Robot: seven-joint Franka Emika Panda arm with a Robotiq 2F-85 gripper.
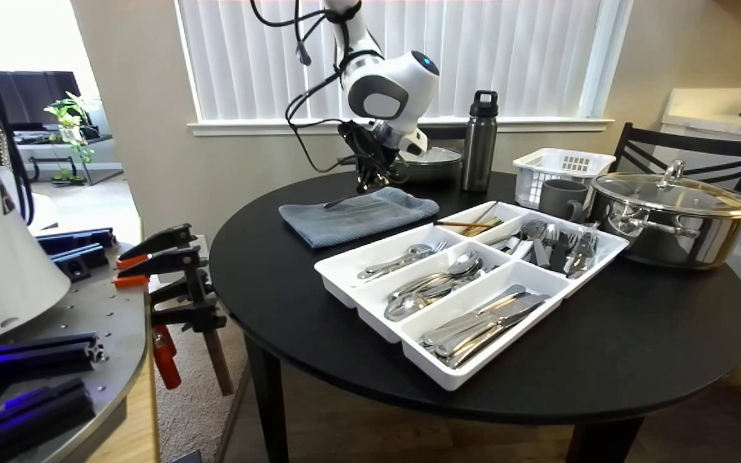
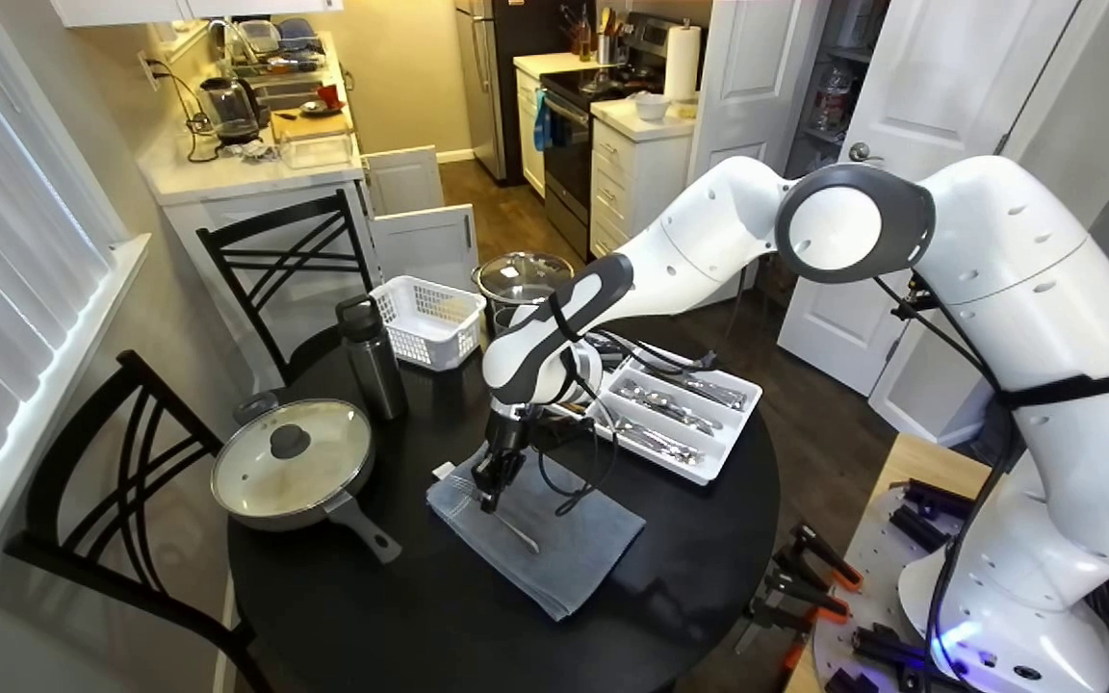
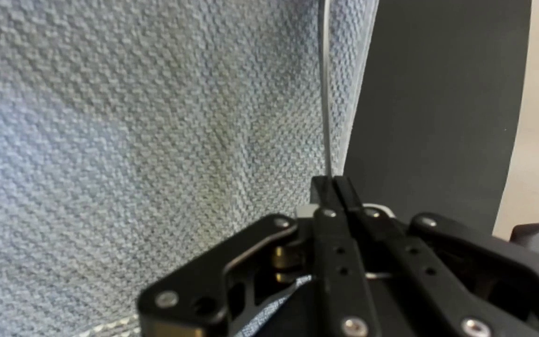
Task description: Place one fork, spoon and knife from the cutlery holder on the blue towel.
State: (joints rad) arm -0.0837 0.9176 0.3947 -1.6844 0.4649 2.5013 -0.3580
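Closest to the wrist camera, the gripper (image 3: 331, 185) is clenched on a thin silver piece of cutlery (image 3: 325, 93), which juts out past the fingertips; only its narrow edge faces that camera, so I cannot tell which kind it is; below spreads the blue towel (image 3: 157, 164), folded, on a round black table (image 1: 570, 366); whether the held piece touches the cloth I cannot tell; the gripper is over the towel in both exterior views. Near the towel sits the white cutlery tray (image 1: 427, 363); knives (image 1: 489, 321) lie in one long compartment, spoons (image 1: 404, 307) show in the next, the tines of a fork (image 1: 440, 245) in the third; wooden sticks (image 1: 464, 224) lie in a farther compartment, one reaching the rim; beside them a wider compartment holds mixed cutlery (image 1: 557, 247). Past the tray stand a grey mug (image 1: 557, 199), a steel pot (image 1: 673, 251) with a glass lid, and a white basket (image 2: 434, 351); an upright metal bottle (image 1: 481, 151) stands between the basket and a lidded pan (image 1: 438, 172); beyond are a black chair (image 1: 698, 143) and window blinds (image 1: 518, 58); farthest off, in an exterior view, are a kettle (image 2: 230, 111), a stove (image 2: 569, 159) and a paper towel roll (image 2: 682, 60).
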